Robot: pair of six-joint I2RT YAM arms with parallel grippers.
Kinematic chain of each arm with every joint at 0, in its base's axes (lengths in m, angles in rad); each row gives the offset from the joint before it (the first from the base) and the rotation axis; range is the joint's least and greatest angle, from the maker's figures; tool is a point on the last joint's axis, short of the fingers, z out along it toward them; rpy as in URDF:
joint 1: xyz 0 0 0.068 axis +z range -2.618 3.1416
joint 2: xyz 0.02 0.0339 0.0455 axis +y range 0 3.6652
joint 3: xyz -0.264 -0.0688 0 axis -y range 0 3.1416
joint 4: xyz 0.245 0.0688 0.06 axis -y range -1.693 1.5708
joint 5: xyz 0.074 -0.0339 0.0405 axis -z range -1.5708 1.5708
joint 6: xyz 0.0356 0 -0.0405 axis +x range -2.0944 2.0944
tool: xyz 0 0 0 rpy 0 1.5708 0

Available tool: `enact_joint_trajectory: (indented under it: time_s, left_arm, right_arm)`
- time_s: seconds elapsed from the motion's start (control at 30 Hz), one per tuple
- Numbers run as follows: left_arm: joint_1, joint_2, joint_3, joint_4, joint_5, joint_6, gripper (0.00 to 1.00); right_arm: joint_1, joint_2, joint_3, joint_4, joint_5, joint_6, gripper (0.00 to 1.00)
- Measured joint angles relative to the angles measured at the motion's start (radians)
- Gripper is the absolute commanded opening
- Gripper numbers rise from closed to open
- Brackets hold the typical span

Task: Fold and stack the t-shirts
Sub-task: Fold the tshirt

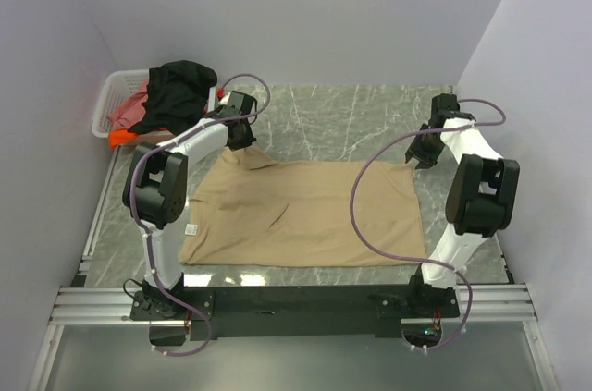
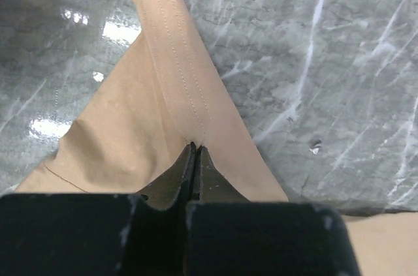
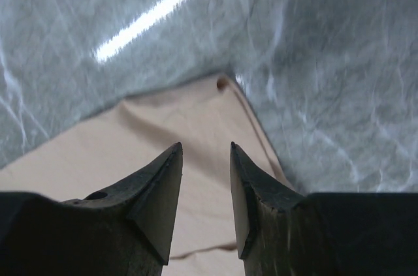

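Two white arms point(image 1: 199, 137) with black joint housings point(image 1: 157, 188), looping purple-grey cables point(image 1: 352, 199), left gripper point(image 2: 196, 149) and right gripper point(image 3: 206, 149) black with tapered fingers point(image 3: 160, 191), black base rail point(image 1: 296, 300)

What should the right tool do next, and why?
Probably lower and close on the far right corner of the tan shirt: the left tool is pinched shut on the far left corner, while the right tool hangs open over its corner, gripping nothing.

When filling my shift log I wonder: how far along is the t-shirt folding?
Barely started. Done: tan t-shirt lies on the table, near side folded over. In hand: left claw shut on its far-left corner; right claw open by the far-right corner. Left: the remaining folds, plus the black shirt and orange shirt at the basket.
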Motion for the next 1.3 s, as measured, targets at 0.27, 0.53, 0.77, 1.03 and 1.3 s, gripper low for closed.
enact_joint_trajectory:
  time_s: [0.27,0.53,0.77,1.03,1.3]
  left_arm:
    - [-0.011,-0.003,0.000,-0.002,0.015,-0.003,0.01]
    - [-0.018,-0.003,0.000,-0.005,0.023,-0.003,0.01]
    - [-0.018,-0.003,-0.005,-0.005,0.025,-0.003,0.00]
    - [-0.018,-0.022,-0.024,-0.010,0.023,0.004,0.01]
    - [-0.018,-0.182,-0.141,-0.011,0.021,0.008,0.00]
  right_arm:
    - [-0.010,0.151,0.134,0.015,0.033,0.018,0.43]
    - [-0.010,0.241,0.158,0.030,0.029,0.034,0.43]
    - [-0.010,0.251,0.156,0.048,0.007,0.043,0.18]
    - [-0.009,0.257,0.154,0.053,-0.008,0.042,0.00]
    - [-0.009,0.171,0.061,0.056,0.011,0.011,0.00]
